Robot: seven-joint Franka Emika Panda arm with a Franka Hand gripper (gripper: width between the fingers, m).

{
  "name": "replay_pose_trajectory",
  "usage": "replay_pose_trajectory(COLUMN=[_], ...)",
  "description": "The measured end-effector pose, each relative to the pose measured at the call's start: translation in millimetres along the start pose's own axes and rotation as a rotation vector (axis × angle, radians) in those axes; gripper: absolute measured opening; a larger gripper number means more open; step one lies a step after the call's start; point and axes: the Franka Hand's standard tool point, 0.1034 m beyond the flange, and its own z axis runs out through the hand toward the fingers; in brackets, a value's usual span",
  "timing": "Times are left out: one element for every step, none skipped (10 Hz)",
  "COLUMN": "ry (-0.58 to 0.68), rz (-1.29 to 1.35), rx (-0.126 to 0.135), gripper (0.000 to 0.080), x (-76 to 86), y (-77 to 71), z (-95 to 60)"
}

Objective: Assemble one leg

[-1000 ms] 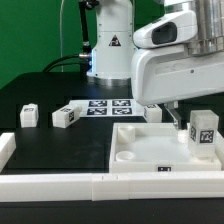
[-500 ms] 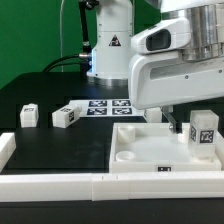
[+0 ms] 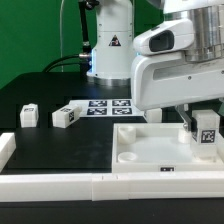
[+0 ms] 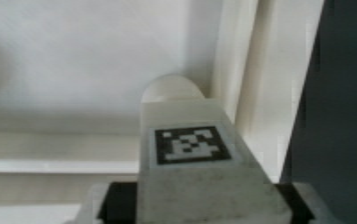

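While clamped in the gripper point(image 4: 196, 199), jaws closed tight on both its sides, held upright over the panel point(image 3: 140, 150) at the exterior view's right: leg point(image 3: 207, 136), a small white plastic block. Marked on at least two sides with black-and-white square tags point(image 4: 193, 145), pattern only, not letters. Unclear whether touching the panel.
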Motion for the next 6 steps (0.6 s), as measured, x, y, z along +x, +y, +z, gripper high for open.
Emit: replay_pose_trajectory(ry=[0.000, 0.000, 0.003, 0.024, 0.037, 0.037], rz=[0.024, 0.022, 0.052, 0.281, 0.422, 0.621], rx=[0.001, 0.001, 0.004, 0.021, 0.025, 0.029], gripper=[0.0295, 0.0295, 0.0295, 0.0295, 0.0295, 0.0295], x=[-0.1, -0.1, 0.0, -0.8, -3.5, -5.0], y=[-0.2, -0.1, -0.3, -1.2, -3.3, -3.7], z=[0.1, 0.1, 0.2, 1.0, 1.4, 1.6])
